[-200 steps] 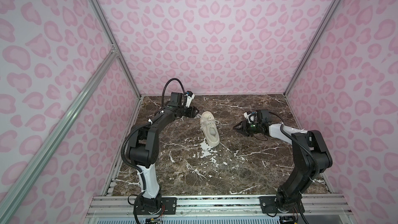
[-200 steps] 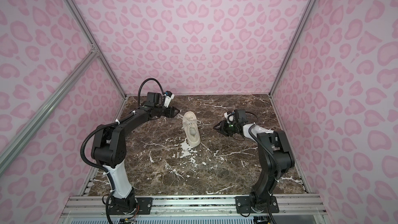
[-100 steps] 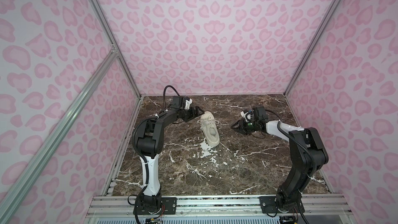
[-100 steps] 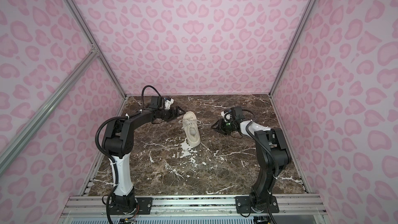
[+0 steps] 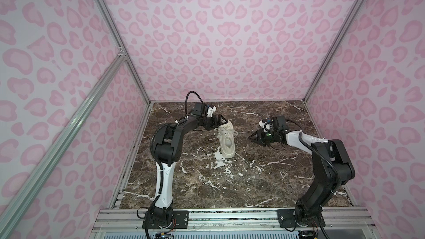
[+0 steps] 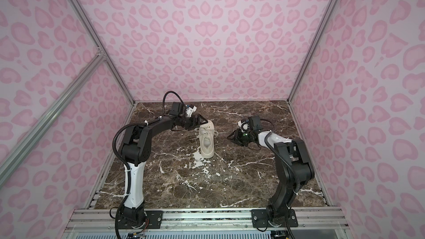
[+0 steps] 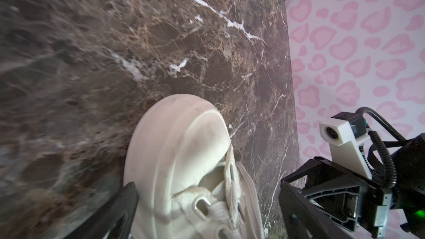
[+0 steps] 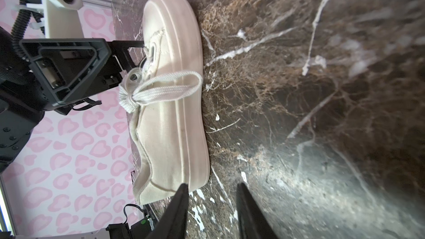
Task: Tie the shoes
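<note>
The cream sneaker (image 5: 226, 142) stands on the marble tabletop (image 5: 264, 180), its laces in a bow (image 8: 158, 88). The left gripper (image 5: 224, 122) gapes wide astride its toe. The right gripper (image 5: 251, 137), parted and empty, hangs well apart.

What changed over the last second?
Left gripper moved in to the shoe's toe end and opened wide, with its elbow swinging inward. Whether it let go of a lace is unclear. Right gripper ended about where it was, jaws apart and empty. Shoe turned a little, its toe shifting right.
</note>
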Controlling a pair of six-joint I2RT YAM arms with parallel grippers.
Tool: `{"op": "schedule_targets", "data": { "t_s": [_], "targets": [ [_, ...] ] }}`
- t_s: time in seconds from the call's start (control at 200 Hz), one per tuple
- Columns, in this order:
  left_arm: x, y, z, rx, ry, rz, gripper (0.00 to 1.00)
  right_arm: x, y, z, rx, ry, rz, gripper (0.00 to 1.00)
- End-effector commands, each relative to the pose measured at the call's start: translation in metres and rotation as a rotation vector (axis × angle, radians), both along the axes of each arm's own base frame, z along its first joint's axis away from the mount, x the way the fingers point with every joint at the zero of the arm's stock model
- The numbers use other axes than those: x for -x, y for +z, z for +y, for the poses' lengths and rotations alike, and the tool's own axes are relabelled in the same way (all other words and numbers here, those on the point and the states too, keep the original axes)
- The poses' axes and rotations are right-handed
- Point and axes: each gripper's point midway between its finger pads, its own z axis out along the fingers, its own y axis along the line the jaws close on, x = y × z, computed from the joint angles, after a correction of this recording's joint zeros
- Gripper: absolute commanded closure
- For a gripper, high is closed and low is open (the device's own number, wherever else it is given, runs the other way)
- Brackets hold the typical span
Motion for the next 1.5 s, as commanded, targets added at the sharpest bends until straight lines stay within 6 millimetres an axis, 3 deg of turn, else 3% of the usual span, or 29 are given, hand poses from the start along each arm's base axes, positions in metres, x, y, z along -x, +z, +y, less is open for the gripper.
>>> {"op": "schedule_targets", "data": {
  "t_s": [0.0,0.15,0.38,0.505,0.61,0.635,0.74,0.8,0.87,0.925,1.015,1.175,1.325,1.495],
  "targets": [
    [0.008,0.003,-0.014,0.027,-0.036,0.01,0.03,0.003,0.0,-0.003,0.011,-0.002,-0.019,0.63],
    [0.013,0.008,-0.019,-0.017,-0.037,-0.038,0.03,0.01,0.005,-0.008,0.029,-0.007,-0.035,0.63],
    [0.001,0.055,0.021,-0.094,0.056,-0.206,0.03,0.009,0.032,-0.011,0.191,0.104,-0.181,0.63],
    [0.018,0.066,0.043,-0.163,0.013,-0.252,0.03,0.005,0.047,0.002,0.301,0.236,-0.269,0.62],
    [0.044,0.055,0.054,-0.232,-0.064,-0.303,0.02,0.0,0.052,0.011,0.365,0.307,-0.285,0.62],
    [0.056,0.042,0.056,-0.249,-0.088,-0.285,0.0,-0.003,0.053,0.012,0.374,0.31,-0.286,0.63],
    [0.08,0.023,0.057,-0.265,-0.179,-0.305,0.16,-0.01,0.053,0.015,0.367,0.293,-0.284,0.64],
    [0.088,0.018,0.055,-0.283,-0.218,-0.349,0.22,-0.013,0.054,0.017,0.35,0.273,-0.291,0.65],
    [0.092,0.012,0.055,-0.316,-0.251,-0.396,0.36,-0.014,0.055,0.02,0.331,0.266,-0.288,0.65],
    [0.09,0.01,0.054,-0.307,-0.257,-0.411,0.47,-0.015,0.053,0.022,0.33,0.269,-0.283,0.66],
    [0.085,0.004,0.048,-0.285,-0.276,-0.374,0.52,-0.016,0.053,0.025,0.334,0.284,-0.278,0.66],
    [0.07,-0.013,0.043,-0.222,-0.189,-0.221,0.51,-0.022,0.057,0.026,0.343,0.292,-0.274,0.66],
    [0.065,-0.009,0.035,-0.117,-0.089,-0.193,0.5,-0.028,0.058,0.031,0.325,0.289,-0.276,0.66],
    [0.063,-0.011,0.028,-0.065,-0.095,-0.176,0.5,-0.031,0.057,0.041,0.311,0.31,-0.271,0.66]
  ]
}}
